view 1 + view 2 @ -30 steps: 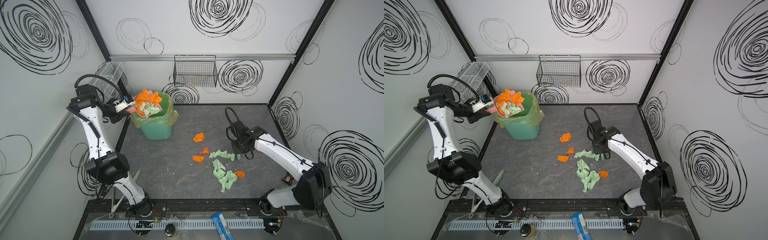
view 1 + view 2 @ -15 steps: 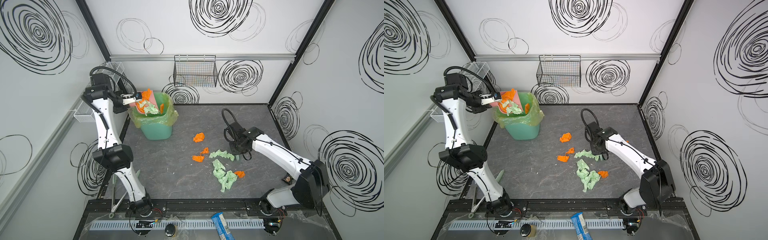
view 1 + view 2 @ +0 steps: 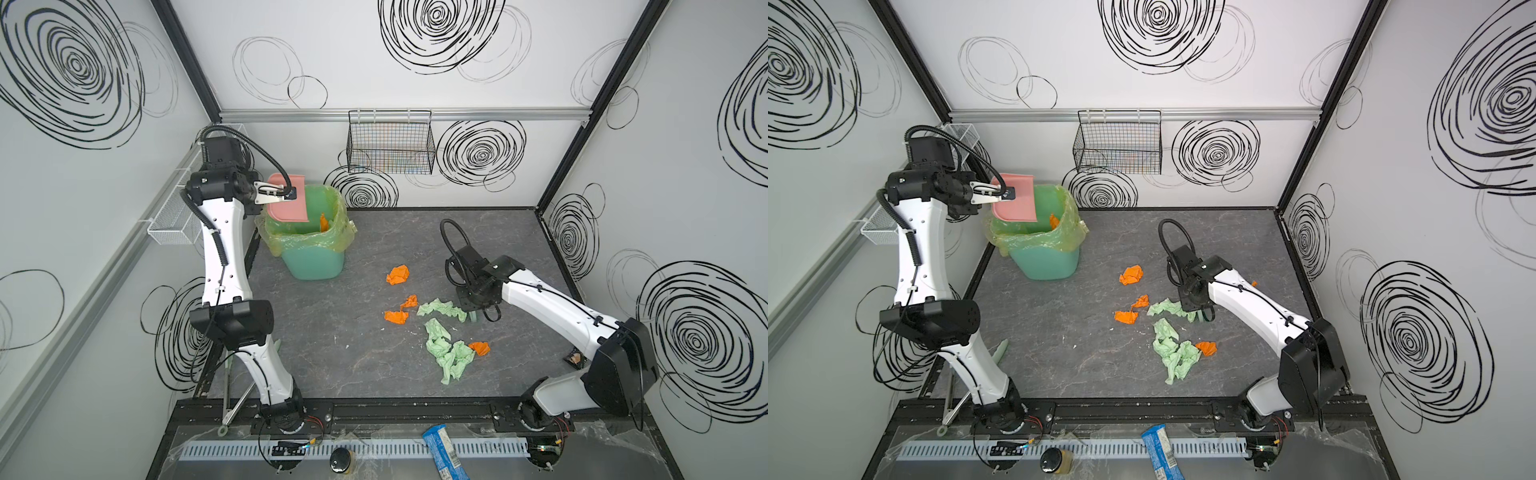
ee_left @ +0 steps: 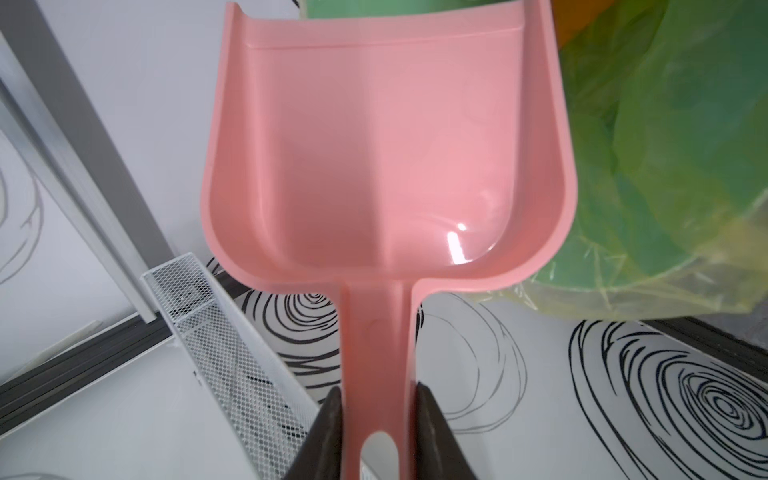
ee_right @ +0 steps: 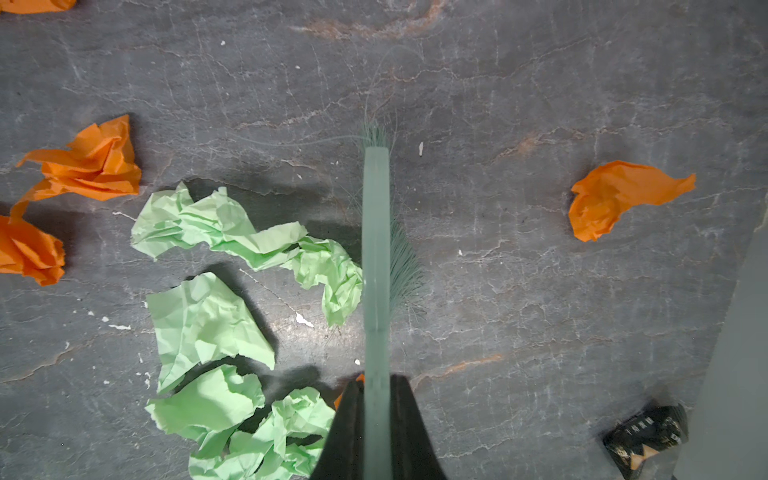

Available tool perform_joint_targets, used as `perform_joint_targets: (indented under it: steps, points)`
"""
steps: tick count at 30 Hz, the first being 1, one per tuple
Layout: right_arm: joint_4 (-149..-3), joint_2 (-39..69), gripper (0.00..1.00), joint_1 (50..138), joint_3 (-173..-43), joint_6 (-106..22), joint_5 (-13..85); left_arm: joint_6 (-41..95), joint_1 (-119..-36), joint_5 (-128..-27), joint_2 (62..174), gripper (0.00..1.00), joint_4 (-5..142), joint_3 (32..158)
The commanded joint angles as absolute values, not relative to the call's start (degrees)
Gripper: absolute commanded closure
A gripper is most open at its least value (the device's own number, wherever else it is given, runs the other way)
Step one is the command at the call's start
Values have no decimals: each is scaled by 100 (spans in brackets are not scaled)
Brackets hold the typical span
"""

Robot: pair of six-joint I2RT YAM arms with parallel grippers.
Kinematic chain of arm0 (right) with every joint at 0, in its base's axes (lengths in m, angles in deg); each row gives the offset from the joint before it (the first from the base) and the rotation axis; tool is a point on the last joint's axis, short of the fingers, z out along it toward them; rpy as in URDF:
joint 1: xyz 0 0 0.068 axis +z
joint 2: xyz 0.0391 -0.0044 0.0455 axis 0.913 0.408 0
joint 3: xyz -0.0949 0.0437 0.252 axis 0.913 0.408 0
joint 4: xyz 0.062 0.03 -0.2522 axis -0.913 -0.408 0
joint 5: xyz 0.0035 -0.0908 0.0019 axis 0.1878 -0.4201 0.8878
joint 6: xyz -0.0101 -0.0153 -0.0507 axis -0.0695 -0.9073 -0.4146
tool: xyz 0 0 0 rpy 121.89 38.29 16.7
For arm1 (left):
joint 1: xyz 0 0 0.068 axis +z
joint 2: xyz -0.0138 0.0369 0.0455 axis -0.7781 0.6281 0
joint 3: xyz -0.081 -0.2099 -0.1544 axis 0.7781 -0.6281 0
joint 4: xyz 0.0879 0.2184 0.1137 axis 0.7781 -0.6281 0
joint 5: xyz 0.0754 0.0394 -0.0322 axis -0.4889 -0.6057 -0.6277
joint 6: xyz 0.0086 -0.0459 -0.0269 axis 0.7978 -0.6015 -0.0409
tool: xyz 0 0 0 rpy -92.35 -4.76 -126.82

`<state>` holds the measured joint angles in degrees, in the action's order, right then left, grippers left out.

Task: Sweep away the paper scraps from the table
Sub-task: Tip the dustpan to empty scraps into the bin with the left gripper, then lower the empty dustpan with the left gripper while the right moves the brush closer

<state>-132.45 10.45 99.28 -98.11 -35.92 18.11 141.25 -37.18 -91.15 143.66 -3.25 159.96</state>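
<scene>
Dumping step: holding pink dustpan (image 4: 386, 145) by its handle, clamped between left fingers (image 4: 328, 436), tipped lip-first over green bin (image 3: 316, 257) at 10 o'clock of the tabletop (image 3: 332, 353). Looks empty inside from the left wrist view, so judging this dump as good as done; spotting 1 orange wad (image 3: 323, 221) in the bin against the liner (image 3: 345, 232). Gripping teal brush (image 5: 376, 249) in right fingers (image 5: 409, 428), shut tight on its thin handle, with bristles down on the tabletop and touching a green piece. Leaving plenty to clear: paper scraps (image 3: 451, 357) spread from dial centre out to 5 o'clock in both top views, 4 orange and several green, plus 1 stray orange scrap (image 5: 623, 199) alone on the other side of the brush. To do this well: keep the lip inside the bin mouth until fully emptied, lift clear without snagging the liner, then set the pan down at 9 o'clock of the pile, lip flat on the surface. Sweep from 3 toward 9 in short strokes; expect thin paper to roll over the bristles if pushed fast. Fetch the stray first.
</scene>
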Motion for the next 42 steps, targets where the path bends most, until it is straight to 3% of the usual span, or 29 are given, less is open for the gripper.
perform_joint_targets:
  steps: [1,8,12,18,27,33,42]
  points:
    - [-13233,1086,100,9941,-10102,-3536,1675,14386,-3721,-9272,14028,100,296,15960]
    - [-12775,1196,100,9797,-10943,-3616,2234,14157,-3529,-8520,13660,100,45,16311]
    - [-11567,1263,100,9721,-10948,-3611,3313,13782,-3467,-7722,13165,100,-504,16003]
    - [-9606,1855,100,9580,-10744,-2915,4487,13428,-3533,-6745,11959,100,-559,14339]
    - [-8481,3415,100,9546,-11001,-1920,5729,13027,-3932,-6217,10147,100,85,11300]
    - [-8373,3447,100,9401,-10398,-2016,5839,12836,-4081,-6051,9524,100,400,9821]
    - [-9687,1895,100,8571,-9113,-2992,5116,12762,-4103,-5818,9484,100,586,9232]
